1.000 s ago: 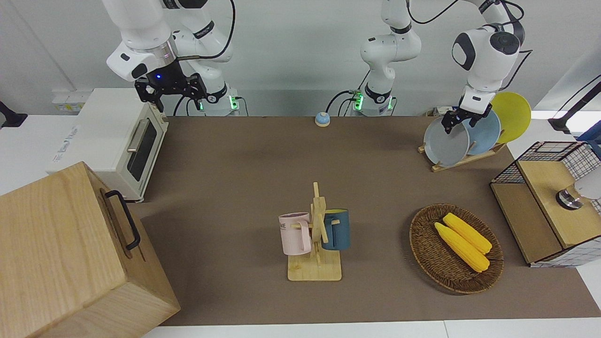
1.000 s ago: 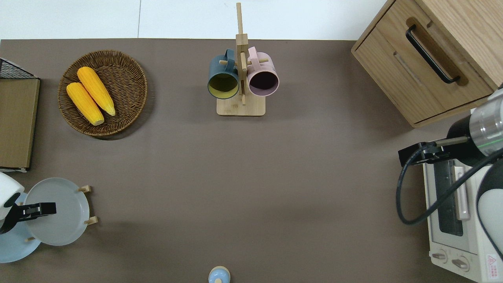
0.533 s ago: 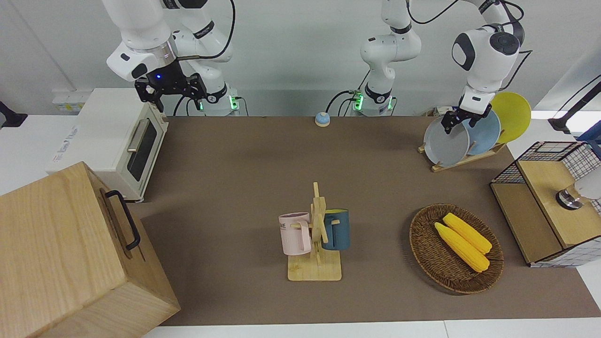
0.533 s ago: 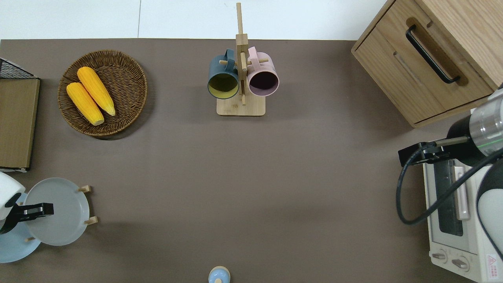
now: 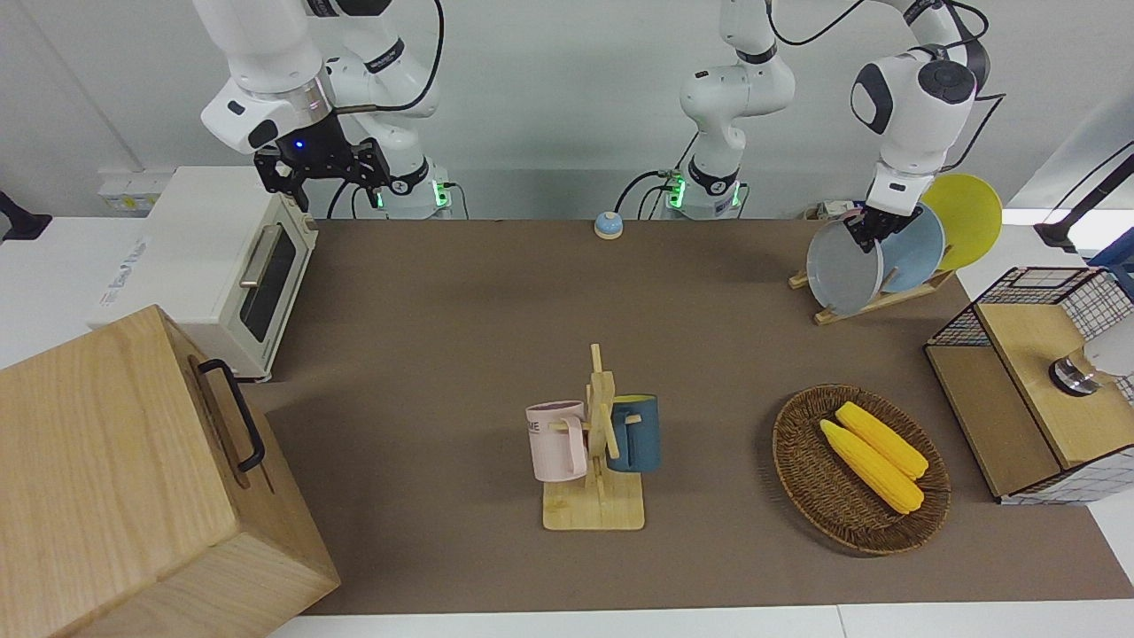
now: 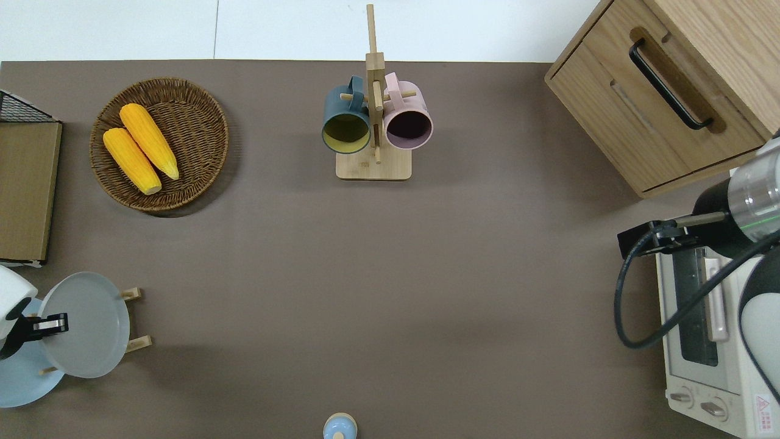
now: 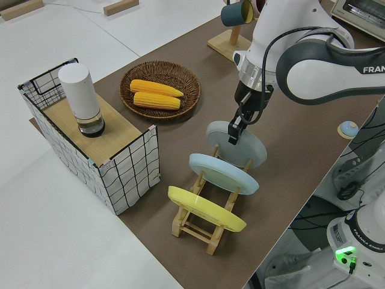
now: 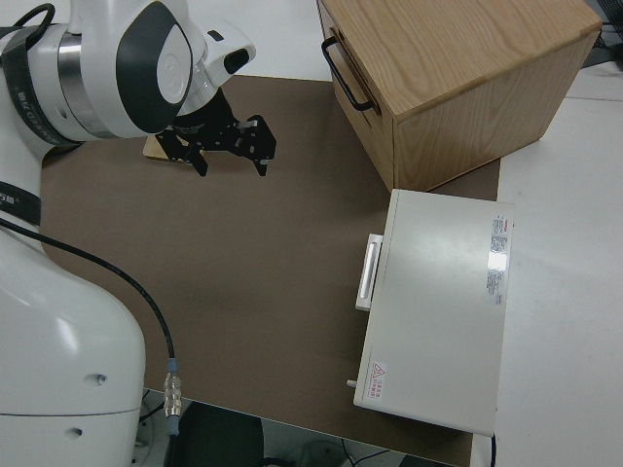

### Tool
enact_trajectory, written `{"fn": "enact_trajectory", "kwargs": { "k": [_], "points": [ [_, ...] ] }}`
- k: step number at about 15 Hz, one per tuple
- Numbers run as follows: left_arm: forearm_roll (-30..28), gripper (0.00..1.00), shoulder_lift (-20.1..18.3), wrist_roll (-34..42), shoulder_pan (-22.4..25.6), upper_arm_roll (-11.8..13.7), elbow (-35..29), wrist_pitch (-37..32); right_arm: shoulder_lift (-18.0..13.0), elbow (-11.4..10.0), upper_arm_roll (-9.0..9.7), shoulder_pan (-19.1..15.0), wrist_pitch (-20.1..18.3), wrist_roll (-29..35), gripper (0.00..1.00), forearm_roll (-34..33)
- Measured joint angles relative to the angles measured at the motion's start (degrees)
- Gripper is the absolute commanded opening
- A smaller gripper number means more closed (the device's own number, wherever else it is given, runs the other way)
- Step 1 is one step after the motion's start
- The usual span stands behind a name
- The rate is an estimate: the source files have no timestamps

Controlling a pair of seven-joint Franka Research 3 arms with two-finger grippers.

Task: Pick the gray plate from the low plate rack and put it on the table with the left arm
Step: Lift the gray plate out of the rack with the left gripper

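Observation:
The gray plate (image 5: pixel 840 273) (image 6: pixel 91 329) (image 7: pixel 251 150) leans in the end slot of the low plate rack (image 5: pixel 873 301) (image 7: pixel 198 226), the slot nearest the middle of the table, at the left arm's end of the table (image 5: pixel 443 310). My left gripper (image 5: pixel 866 232) (image 6: pixel 44 324) (image 7: pixel 233 137) comes down onto the plate's top rim and is shut on it. The plate's lower edge still rests in the rack. My right gripper (image 5: pixel 323 168) (image 8: pixel 229 146) is parked and open.
A light-blue plate (image 5: pixel 917 252) and a yellow plate (image 5: pixel 970 217) stand in the same rack, farther out toward the table's side edge. A wicker basket of corn (image 5: pixel 859 470), a wire crate (image 5: pixel 1036 381), a mug stand (image 5: pixel 595 461), a bell (image 5: pixel 608 225), a toaster oven (image 5: pixel 221 266) and a wooden cabinet (image 5: pixel 133 478) share the table.
The left gripper's fingers have closed on the gray plate's top rim, and the plate has tipped a little more upright in the rack. The right arm has not moved.

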Motion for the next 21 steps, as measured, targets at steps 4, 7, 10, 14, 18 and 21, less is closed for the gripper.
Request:
{"fn": "enact_trajectory", "kwargs": {
  "k": [4, 7, 10, 14, 18, 21],
  "points": [
    [0.0, 0.06, 0.0, -0.2, -0.2, -0.2, 3.4, -3.8, 0.0, 0.0, 0.00, 0.0, 0.0, 0.0, 0.983, 0.0],
    [-0.2, 0.07, -0.1, -0.2, -0.2, -0.7, 7.3, -8.2, 0.0, 0.0, 0.00, 0.0, 0.0, 0.0, 0.983, 0.0],
    [-1.1, 0.07, -0.1, -0.1, -0.6, -1.1, 10.8, -11.6, 0.0, 0.0, 0.00, 0.0, 0.0, 0.0, 0.983, 0.0],
    [-3.5, 0.07, -0.1, -0.1, -1.4, -1.4, 13.8, -14.0, 0.0, 0.0, 0.00, 0.0, 0.0, 0.0, 0.983, 0.0],
    [-6.8, 0.07, 0.2, 0.1, -2.1, -1.4, 13.9, -14.2, 0.0, 0.0, 0.00, 0.0, 0.0, 0.0, 0.983, 0.0],
    [-12.8, 0.07, 0.8, 3.1, -2.3, -1.4, 13.9, -14.2, 0.0, 0.0, 0.00, 0.0, 0.0, 0.0, 0.983, 0.0]
  ]
}}
